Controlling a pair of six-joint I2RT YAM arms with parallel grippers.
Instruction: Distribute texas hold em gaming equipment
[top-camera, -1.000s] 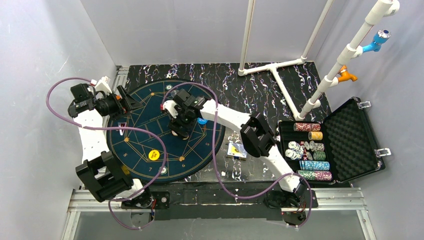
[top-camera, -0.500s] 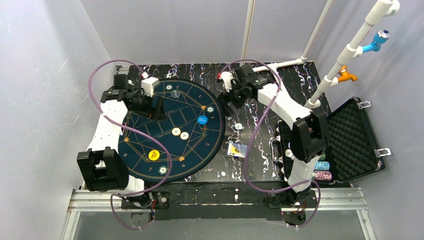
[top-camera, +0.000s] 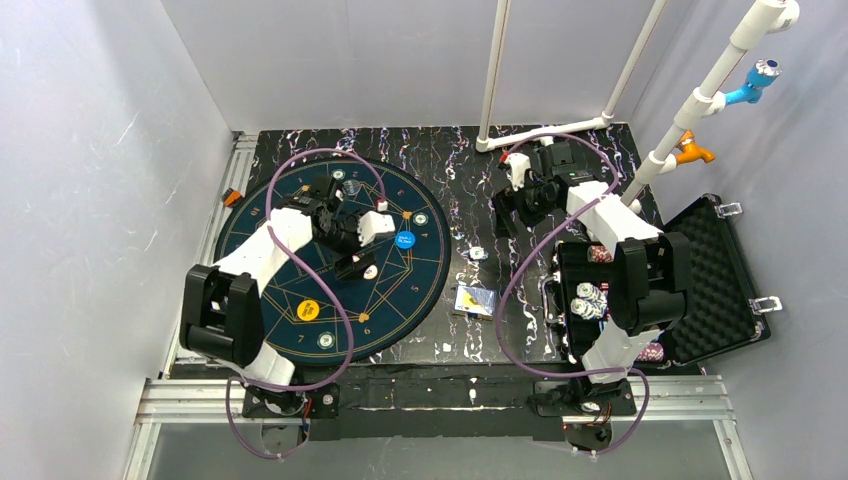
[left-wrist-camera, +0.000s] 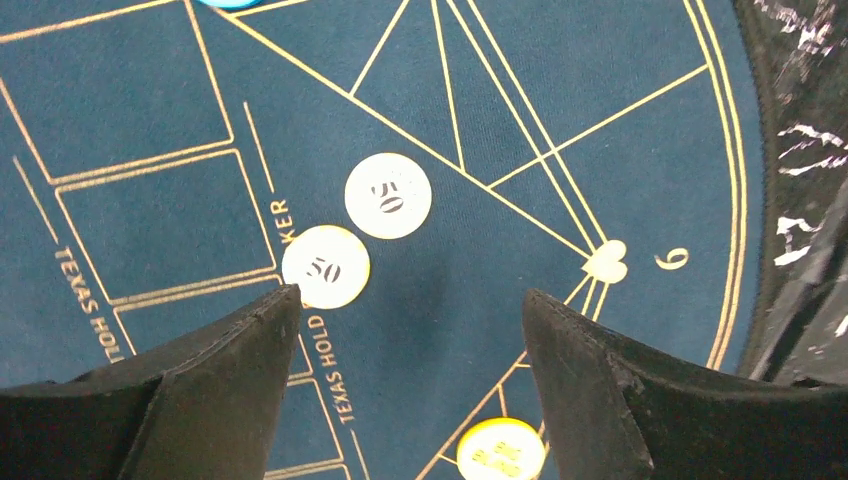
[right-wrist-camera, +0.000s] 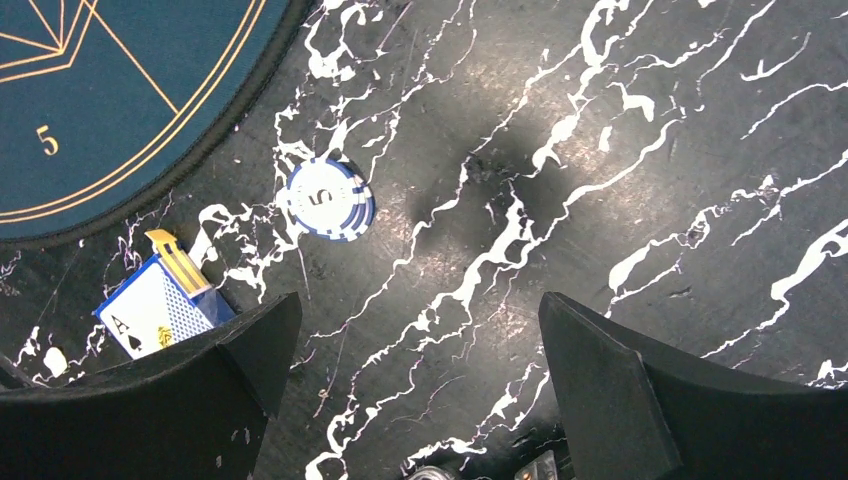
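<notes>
Top: left gripper (top-camera: 354, 264) low over dark-blue mat (top-camera: 400, 285), right gripper (top-camera: 503, 212) above marbled table (top-camera: 440, 160); blue button (top-camera: 405, 240) and yellow button (top-camera: 308, 310) on mat.
Left wrist: jaws wide apart, empty; two white 50 chips (left-wrist-camera: 388, 196) on mat just ahead.
Right wrist: jaws spread, nothing held; blue-striped 5 chip (right-wrist-camera: 325, 200) on table beside mat, card pack (right-wrist-camera: 160, 305) nearby.

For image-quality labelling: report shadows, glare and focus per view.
Left wrist: round white chips marked 50 sharp; faint shadow on the dark-blue round mat. Right wrist: dull glare and a soft shadow on the black white-veined tabletop; blue-and-white striped chip crisp. Top external: even light.
</notes>
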